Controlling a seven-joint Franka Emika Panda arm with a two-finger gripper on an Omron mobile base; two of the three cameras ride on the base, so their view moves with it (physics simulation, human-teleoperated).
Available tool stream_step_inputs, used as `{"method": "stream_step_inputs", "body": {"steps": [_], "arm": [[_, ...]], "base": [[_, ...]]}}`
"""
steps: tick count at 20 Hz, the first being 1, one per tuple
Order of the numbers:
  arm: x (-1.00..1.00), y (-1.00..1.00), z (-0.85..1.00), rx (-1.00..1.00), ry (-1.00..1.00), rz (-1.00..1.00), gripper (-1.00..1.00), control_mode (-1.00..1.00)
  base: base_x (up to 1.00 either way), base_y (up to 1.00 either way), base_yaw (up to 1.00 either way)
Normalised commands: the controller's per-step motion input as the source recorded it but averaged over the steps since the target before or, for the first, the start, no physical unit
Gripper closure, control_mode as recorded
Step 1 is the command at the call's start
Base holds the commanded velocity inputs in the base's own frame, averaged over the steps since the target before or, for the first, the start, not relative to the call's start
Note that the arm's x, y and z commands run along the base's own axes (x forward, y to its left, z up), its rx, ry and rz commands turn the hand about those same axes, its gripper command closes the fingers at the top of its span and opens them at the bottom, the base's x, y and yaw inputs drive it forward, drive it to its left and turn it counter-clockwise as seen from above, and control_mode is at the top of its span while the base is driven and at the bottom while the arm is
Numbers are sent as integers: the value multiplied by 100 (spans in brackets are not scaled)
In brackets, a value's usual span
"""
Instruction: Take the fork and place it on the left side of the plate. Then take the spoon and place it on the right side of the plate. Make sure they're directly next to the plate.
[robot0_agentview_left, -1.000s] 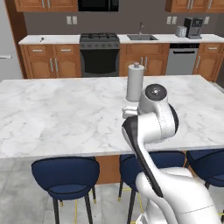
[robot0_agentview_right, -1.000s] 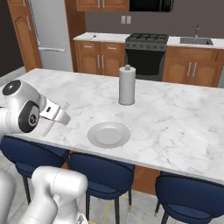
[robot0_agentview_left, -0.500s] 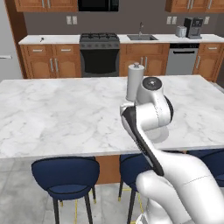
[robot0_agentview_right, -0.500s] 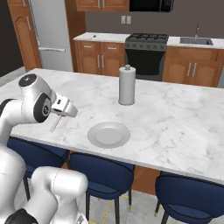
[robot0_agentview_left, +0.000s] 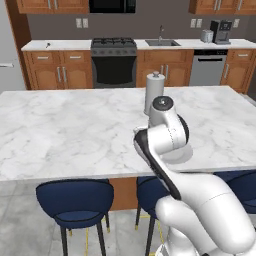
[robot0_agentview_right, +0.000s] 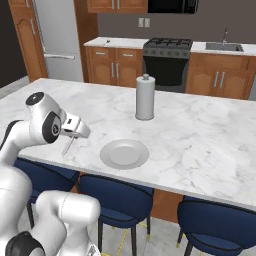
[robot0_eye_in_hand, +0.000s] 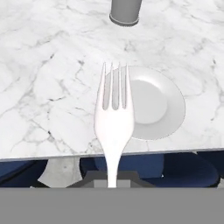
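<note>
Holding one fork (robot0_eye_in_hand: 113, 114), the gripper (robot0_agentview_right: 76, 131) hangs above the near-left part of the marble island counter (robot0_agentview_right: 210, 135), left of the plate (robot0_agentview_right: 124, 153) in the right base view. Jaws are clamped together on the fork's handle end; in the hand view the handle goes down between the finger tips at the bottom and the 4 tines point up, away from the camera. In the right base view the fork (robot0_agentview_right: 67, 145) shows as a thin pale stick that slants down from the gripper toward the counter; I cannot tell if its tip touches the marble.

Going right: 1 plate, round and light grey, flat on the counter near the front edge. In the hand view the plate (robot0_eye_in_hand: 162, 107) lies behind the fork's head and to the right of it, w/ the tines overlapping its left rim.

Behind the plate stands 1 upright grey cylinder (robot0_agentview_right: 145, 98) w/ a small knob on top, well apart from the plate. In the left base view this cylinder (robot0_agentview_left: 153, 92) is partly hidden behind the arm.

Under the counter edge, 3 dark blue stools are visible in the right base view; the right one (robot0_agentview_right: 216, 221) is the clearest.
</note>
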Motion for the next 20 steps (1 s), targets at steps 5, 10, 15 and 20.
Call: {"method": "stream_step_inputs", "body": {"steps": [5,10,15,20], "arm": [[20,0,-50,-5,0,0,100,-100],[37,0,-44,-4,0,0,100,-100],[60,0,-35,-6,3,0,100,-100],[69,0,-24,-7,10,0,100,-100]], "base": [[0,0,0],[0,0,0],[0,0,0],[0,0,0]]}}
